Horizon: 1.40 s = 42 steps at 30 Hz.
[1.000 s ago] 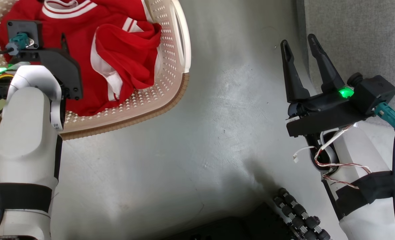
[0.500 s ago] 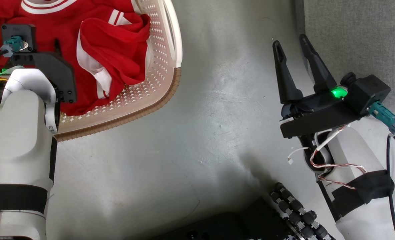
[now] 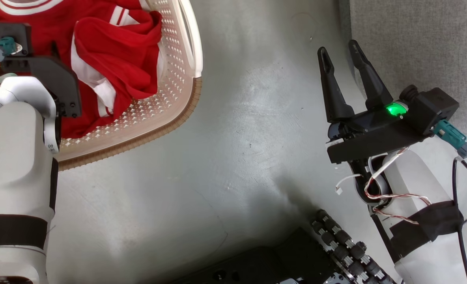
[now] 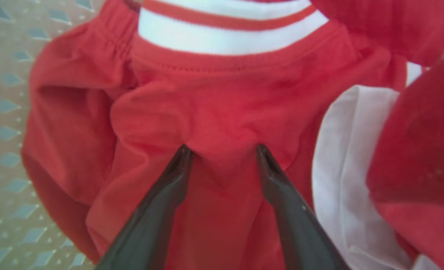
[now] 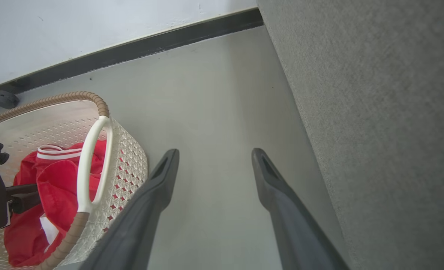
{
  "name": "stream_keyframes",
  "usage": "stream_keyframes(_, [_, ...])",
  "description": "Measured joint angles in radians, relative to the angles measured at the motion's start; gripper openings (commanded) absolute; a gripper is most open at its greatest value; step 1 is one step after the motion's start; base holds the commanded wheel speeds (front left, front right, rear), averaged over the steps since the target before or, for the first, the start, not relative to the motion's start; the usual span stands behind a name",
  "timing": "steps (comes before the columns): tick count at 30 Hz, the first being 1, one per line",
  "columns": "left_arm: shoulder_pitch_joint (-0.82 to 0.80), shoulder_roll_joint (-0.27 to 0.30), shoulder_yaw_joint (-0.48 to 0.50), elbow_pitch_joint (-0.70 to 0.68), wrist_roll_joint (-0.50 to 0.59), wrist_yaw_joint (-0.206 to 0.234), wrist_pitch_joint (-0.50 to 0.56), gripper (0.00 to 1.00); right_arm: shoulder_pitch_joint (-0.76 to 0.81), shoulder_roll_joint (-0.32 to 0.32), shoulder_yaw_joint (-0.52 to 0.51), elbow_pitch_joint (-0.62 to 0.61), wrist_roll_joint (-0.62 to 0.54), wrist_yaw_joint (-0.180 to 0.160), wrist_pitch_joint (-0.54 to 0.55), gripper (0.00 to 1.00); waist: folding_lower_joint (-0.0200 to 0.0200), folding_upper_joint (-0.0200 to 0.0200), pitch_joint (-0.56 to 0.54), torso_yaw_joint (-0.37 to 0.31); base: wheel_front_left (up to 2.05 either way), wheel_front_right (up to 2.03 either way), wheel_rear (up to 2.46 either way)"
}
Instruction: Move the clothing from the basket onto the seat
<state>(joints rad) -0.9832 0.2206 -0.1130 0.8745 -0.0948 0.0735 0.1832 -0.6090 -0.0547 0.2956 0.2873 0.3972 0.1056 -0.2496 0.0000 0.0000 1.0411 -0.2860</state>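
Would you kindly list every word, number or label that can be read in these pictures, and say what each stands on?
No text can be read here.
Small dark print on the left arm's white wrist collar: too small to read.
Red clothing in the basket: white stripes and trim show, but no lettering or number.

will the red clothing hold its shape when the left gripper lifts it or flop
Probably floppy: the clothing lies crumpled in folds in the basket. Likely light, being thin fabric. It may hang below the left gripper, whose tips straddle one fold.
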Motion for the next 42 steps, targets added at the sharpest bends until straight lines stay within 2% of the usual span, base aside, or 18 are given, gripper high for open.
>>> stream_keyframes(2, [-0.005,0.001,0.0,0.0,0.0,0.0,0.0,0.8,0.0,0.0,0.0,-0.002,0.0,0.0,0.0,1.0,0.0,0.0,0.007,-0.004,0.0,0.0,0.0])
stream_keyframes(4, [-0.015,0.003,0.0,0.001,0.0,0.002,0.0,0.69,0.0,0.0,0.0,-0.007,0.0,0.0,0.0,1.0,0.0,0.0,0.015,-0.008,0.0,0.0,0.0])
stream_keyframes(7, [-0.027,0.008,0.001,0.001,0.0,0.006,0.0,0.67,0.0,0.0,0.0,-0.013,0.001,0.0,0.0,1.0,0.0,0.0,0.026,-0.013,0.0,0.0,0.0])
stream_keyframes(9, [-0.035,0.01,0.001,0.001,0.001,0.006,0.0,0.61,0.0,0.001,0.0,-0.017,0.006,0.0,0.0,1.0,0.0,0.0,0.034,-0.017,0.0,0.0,0.0])
stream_keyframes(11, [-0.044,0.015,0.001,0.0,0.001,0.006,0.0,0.51,0.0,0.001,-0.002,-0.021,0.008,0.0,0.0,1.0,0.0,0.0,0.042,-0.021,0.0,0.0,0.0])
stream_keyframes(12, [-0.048,0.018,0.002,0.0,0.001,0.006,0.0,0.49,0.0,0.001,-0.002,-0.023,0.008,0.0,0.0,1.0,0.0,0.0,0.046,-0.023,0.0,0.0,0.0])
stream_keyframes(16, [-0.065,0.032,0.003,0.0,0.005,0.006,0.0,0.29,0.0,0.002,-0.003,-0.03,0.009,0.0,0.0,1.0,0.0,0.0,0.063,-0.031,0.0,0.0,0.0])
stream_keyframes(17, [-0.066,0.032,0.003,0.002,0.007,0.007,-0.001,0.18,0.0,0.004,-0.006,-0.03,0.009,0.0,-0.002,1.0,0.0,0.0,0.066,-0.034,0.0,0.0,0.0])
stream_keyframes(18, [-0.066,0.032,0.004,0.006,0.008,0.007,-0.005,0.0,0.0,0.005,-0.006,-0.03,0.009,0.0,-0.005,1.0,0.0,0.0,0.069,-0.036,0.0,0.0,0.0])
stream_keyframes(25, [-0.066,0.021,0.01,0.022,0.007,0.012,-0.031,0.0,0.0,0.015,-0.019,-0.025,0.009,0.005,-0.007,1.0,0.0,0.0,0.072,-0.045,0.0,0.0,0.0])
stream_keyframes(32, [-0.044,-0.063,0.038,0.033,-0.047,0.005,-0.101,0.0,0.001,0.019,-0.039,0.011,0.007,0.007,-0.007,1.0,0.0001,0.0001,0.038,-0.028,0.0,0.0,0.0])
stream_keyframes(42, [0.049,-0.146,0.043,0.041,-0.107,-0.056,-0.225,0.0,0.03,0.02,-0.108,0.065,-0.029,0.009,-0.007,1.0,0.0,0.0,-0.064,0.025,0.0,0.0,0.0])
